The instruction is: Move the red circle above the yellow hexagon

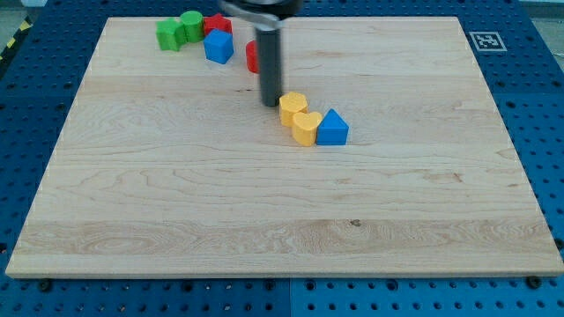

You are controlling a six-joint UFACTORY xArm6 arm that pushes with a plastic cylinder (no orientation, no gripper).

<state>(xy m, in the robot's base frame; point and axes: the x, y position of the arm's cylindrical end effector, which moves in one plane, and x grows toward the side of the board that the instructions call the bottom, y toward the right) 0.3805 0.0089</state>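
The red circle (251, 56) lies near the view's top, mostly hidden behind my rod. The yellow hexagon (293, 106) sits below and to the right of it, touching a yellow heart (306, 127). My tip (270, 103) rests on the board just left of the yellow hexagon and below the red circle.
A blue triangle (332, 129) touches the yellow heart on its right. At the view's top left stand a green block (169, 35), a green circle (191, 25), a red block (218, 24) and a blue block (218, 47). A marker tag (485, 40) is at the board's top right.
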